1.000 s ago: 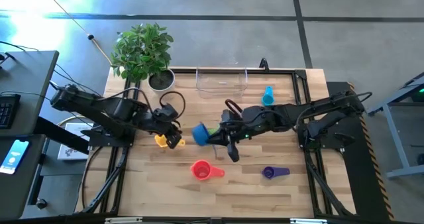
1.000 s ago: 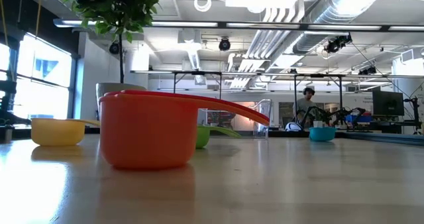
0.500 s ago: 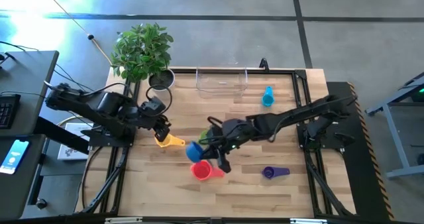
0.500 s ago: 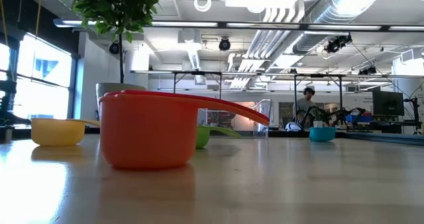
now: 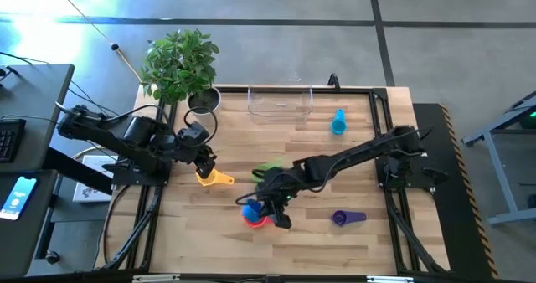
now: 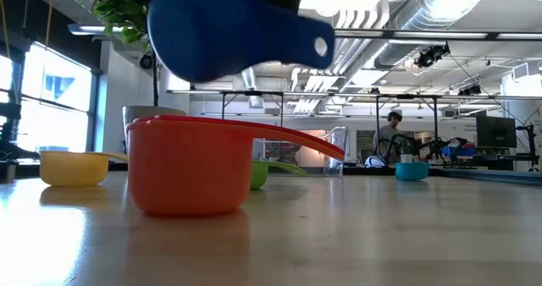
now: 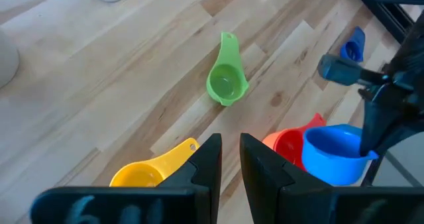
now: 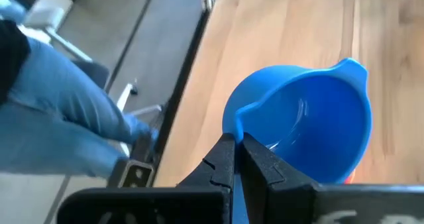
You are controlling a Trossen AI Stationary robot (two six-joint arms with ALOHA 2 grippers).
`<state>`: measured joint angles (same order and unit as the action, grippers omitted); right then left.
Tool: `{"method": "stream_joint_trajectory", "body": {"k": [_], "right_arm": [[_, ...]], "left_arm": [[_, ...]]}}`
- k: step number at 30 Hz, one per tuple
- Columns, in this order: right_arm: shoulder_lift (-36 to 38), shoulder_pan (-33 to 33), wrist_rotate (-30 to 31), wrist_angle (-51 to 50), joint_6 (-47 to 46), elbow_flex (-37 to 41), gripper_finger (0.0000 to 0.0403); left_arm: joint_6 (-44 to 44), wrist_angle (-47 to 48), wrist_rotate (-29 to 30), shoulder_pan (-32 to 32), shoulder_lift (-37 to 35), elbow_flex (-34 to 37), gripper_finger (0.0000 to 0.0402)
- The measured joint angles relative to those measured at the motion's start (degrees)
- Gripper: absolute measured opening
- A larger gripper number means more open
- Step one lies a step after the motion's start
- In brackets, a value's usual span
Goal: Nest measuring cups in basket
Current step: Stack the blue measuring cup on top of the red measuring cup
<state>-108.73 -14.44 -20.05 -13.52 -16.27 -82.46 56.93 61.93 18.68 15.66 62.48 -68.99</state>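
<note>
The right gripper [image 5: 266, 209] is reaching across the table and holding the blue cup [image 5: 249, 208] directly over the red cup [image 5: 256, 220]. In the low view the blue cup [image 6: 222, 34] is hanging just above the red cup's [image 6: 190, 164] rim, not touching it. The right jaws are pinching the blue cup's rim [image 8: 295, 118] where the handle meets it; the handle itself is in plain sight in the low view.

The left gripper [image 5: 208, 162] is hovering just beside the yellow cup [image 5: 214, 179], with its jaws slightly parted and holding nothing.

The green cup [image 7: 226, 83] is lying between the two grippers, partly covered by the right arm in the high view. The purple cup [image 5: 345, 218] and light blue cup [image 5: 338, 122] are sitting well apart. The basket [image 5: 280, 103] is standing at the far edge.
</note>
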Motion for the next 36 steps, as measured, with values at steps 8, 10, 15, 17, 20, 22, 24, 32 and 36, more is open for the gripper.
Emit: {"method": "stream_joint_trajectory", "body": {"k": [8,10,15,17,20,22,24,32,36], "right_arm": [[-0.9,-0.1,0.9,-2.1,4.7,0.0,0.0000],[-0.9,-0.1,2.0,-3.2,6.0,0.0,0.0000],[-0.9,-0.1,3.7,-4.8,7.8,0.0,0.0000],[-0.9,-0.1,4.0,-4.5,8.7,0.0,0.0000],[-1.6,-0.2,3.9,-4.5,9.3,0.0,0.0000],[-2.1,-0.3,3.9,-4.9,9.3,0.0,0.0000],[-2.4,-0.4,4.0,-4.1,9.4,0.0,0.0000],[-2.4,-0.3,5.1,-4.6,11.8,0.0,0.0001],[-2.4,-0.3,5.1,-5.1,12.6,0.0,0.0010]], "left_arm": [[1.5,0.0,0.1,0.0,0.3,0.0,0.0046],[1.5,0.0,0.3,0.0,0.4,0.0,0.0046],[2.0,0.0,0.4,0.0,0.7,0.0,0.0046],[2.2,0.0,0.8,0.0,0.9,0.0,0.0046],[2.6,0.0,1.4,0.0,1.3,0.0,0.0046],[2.6,0.0,1.5,0.0,1.3,0.0,0.0046],[2.6,-0.1,1.5,0.0,1.5,0.0,0.0046],[2.9,0.0,1.9,0.0,1.4,0.0,0.0046],[2.9,0.0,2.0,0.0,1.4,0.0,0.0046]]}}
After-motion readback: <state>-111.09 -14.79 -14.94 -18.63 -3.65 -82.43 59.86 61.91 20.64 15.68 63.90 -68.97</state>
